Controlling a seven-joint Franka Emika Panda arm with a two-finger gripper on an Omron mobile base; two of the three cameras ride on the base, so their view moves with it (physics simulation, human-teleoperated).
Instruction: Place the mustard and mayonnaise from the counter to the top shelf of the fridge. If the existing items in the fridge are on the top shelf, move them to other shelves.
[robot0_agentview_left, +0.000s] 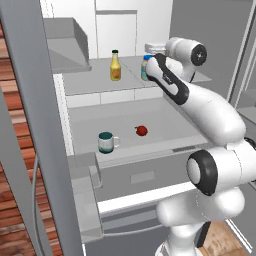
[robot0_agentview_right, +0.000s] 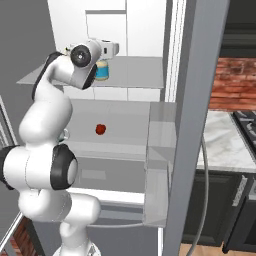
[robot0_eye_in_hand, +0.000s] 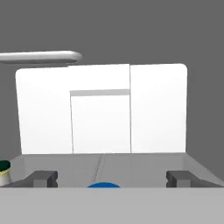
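With the hand (robot0_eye_in_hand: 111, 177) spread wide above the mayonnaise (robot0_agentview_right: 102, 71), which stood on the top shelf (robot0_agentview_left: 95, 82) of the fridge (robot0_agentview_left: 150, 30) near the mustard (robot0_agentview_left: 115, 65), a careless withdrawal risked a fingertip (robot0_eye_in_hand: 41, 177) toppling the jar.

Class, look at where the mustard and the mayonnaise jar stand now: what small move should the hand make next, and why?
Probably draw the hand straight back out of the fridge. Its fingers stand wide apart above the mayonnaise jar, which stands on the top shelf along from the mustard. The mug and red fruit sit on the lower shelf.
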